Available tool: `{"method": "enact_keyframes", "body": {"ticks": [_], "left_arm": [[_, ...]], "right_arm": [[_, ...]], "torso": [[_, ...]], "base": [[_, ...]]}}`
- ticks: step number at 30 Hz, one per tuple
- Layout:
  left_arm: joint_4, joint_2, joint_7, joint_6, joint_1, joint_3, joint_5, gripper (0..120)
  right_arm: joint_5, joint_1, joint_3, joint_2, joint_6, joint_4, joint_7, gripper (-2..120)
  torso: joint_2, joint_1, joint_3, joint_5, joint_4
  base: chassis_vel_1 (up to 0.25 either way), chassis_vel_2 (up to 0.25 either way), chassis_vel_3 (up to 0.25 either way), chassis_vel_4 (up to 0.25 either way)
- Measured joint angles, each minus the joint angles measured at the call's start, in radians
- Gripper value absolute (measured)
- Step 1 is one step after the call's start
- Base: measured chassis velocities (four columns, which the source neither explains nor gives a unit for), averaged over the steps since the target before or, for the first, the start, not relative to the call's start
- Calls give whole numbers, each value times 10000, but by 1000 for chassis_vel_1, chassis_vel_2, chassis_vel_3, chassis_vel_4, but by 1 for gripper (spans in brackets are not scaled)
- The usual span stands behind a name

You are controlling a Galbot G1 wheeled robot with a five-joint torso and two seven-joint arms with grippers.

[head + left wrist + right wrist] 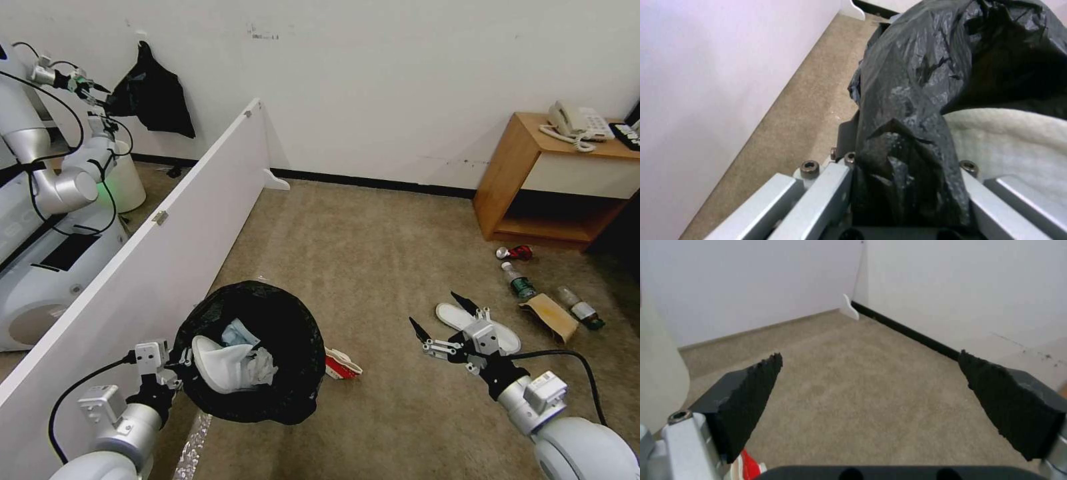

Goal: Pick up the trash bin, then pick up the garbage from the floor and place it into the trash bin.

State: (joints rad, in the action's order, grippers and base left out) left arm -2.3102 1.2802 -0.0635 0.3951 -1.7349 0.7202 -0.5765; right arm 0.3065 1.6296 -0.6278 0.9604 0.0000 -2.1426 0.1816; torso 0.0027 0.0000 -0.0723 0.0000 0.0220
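Note:
The trash bin [267,393], lined with a glossy black bag, hangs tilted just above the carpet. My left gripper [175,365] is shut on its bag-covered rim [907,133]. A white slipper [223,365] and tissue wads lie inside it, and the slipper [1013,140] shows beside the pinched bag. A crushed red-white carton [342,365] lies on the floor against the bin. My right gripper [433,308] hovers open and holds nothing, just above a second white slipper [457,319]. Farther right lie a red can [515,253], two bottles [519,281] and a brown paper bag [551,316].
A white partition board [167,220] runs along my left, close to the bin. A wooden nightstand [513,180] with a telephone [577,122] stands at the back right wall. Another robot [53,187] stands behind the partition. Open carpet [862,390] lies ahead.

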Motion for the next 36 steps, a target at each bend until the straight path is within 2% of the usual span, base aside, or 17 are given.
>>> {"method": "enact_keyframes", "body": {"ticks": [10,16,20,21,23,26,36], "left_arm": [[5,-21,-129,18,-48,19,74,4],[82,81,-346,209,40,92,148,4],[244,117,-466,239,261,9,148,4],[301,116,-487,239,325,-33,147,4],[367,160,-489,241,345,-74,146,4],[458,225,-473,222,349,-103,171,4],[832,447,-321,69,627,-299,284,4]], "right_arm": [[1141,-1503,1284,-793,-897,866,-445,100],[1877,-2823,2869,-1537,-1824,1582,-1162,100],[2152,-3237,3454,-1676,-2208,1911,-1367,100],[2244,-3307,3592,-1690,-2337,2006,-1414,100],[2439,-3479,3861,-1693,-2540,2169,-1509,100],[2661,-3761,4258,-1676,-2806,2416,-1664,100],[3646,-5980,6438,-1489,-4012,3333,-2288,100]], "torso": [[-1,0,0,1,-2],[-1,0,0,2,-1],[-1,1,0,1,-5],[-1,0,-1,-1,5],[-1,1,0,1,6],[-1,0,0,1,0],[-1,1,-1,-2,0]], "base": [[0,0,0,0],[0,0,0,0],[0,0,0,0],[0,0,0,0],[0,0,0,0],[0,0,0,0],[0,0,0,0]]}}
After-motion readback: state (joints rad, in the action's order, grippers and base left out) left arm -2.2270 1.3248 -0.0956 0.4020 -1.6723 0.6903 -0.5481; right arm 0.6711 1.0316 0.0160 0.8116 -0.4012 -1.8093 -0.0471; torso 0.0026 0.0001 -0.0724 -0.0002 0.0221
